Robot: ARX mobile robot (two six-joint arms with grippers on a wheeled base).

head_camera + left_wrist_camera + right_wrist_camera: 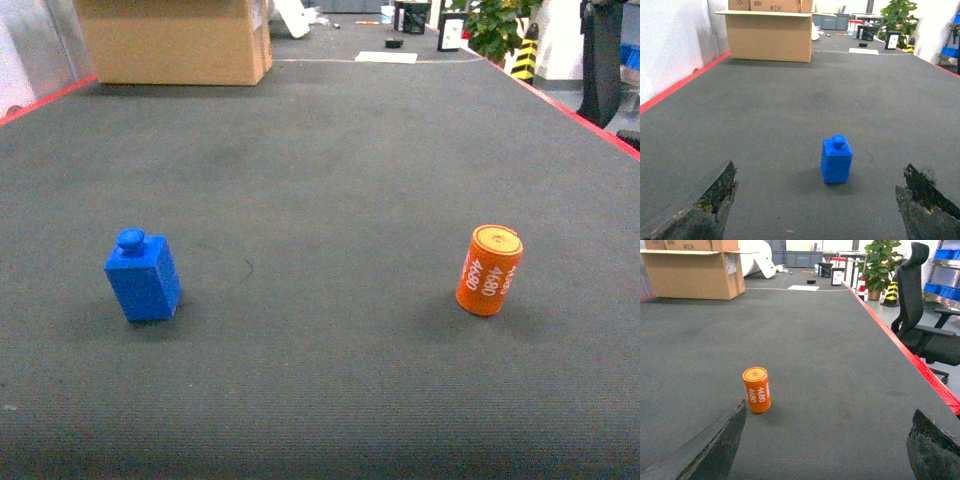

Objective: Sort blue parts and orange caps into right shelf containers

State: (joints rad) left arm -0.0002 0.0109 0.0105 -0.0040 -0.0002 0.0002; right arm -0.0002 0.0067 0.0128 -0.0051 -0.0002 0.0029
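Observation:
A blue part (pixel 143 277), a small block with a knob on top, stands on the dark mat at the left. An orange battery cell (pixel 489 269) with white "4680" print stands at the right. Neither gripper shows in the head view. In the left wrist view my left gripper (pixel 819 172) is open, and the blue part (pixel 836 160) stands a little ahead between the fingers' lines. In the right wrist view my right gripper (pixel 830 407) is open and holds nothing. The orange battery cell (pixel 757 389) stands just ahead of its left finger (pixel 720 445). Blue crates (pixel 945 290) on a shelf show at the far right.
A large cardboard box (pixel 175 40) stands at the table's far left end. Red tape marks the table's right edge (pixel 920 370). A black office chair (pixel 925 325) stands beyond that edge. A potted plant (pixel 500 25) and small items lie far back.

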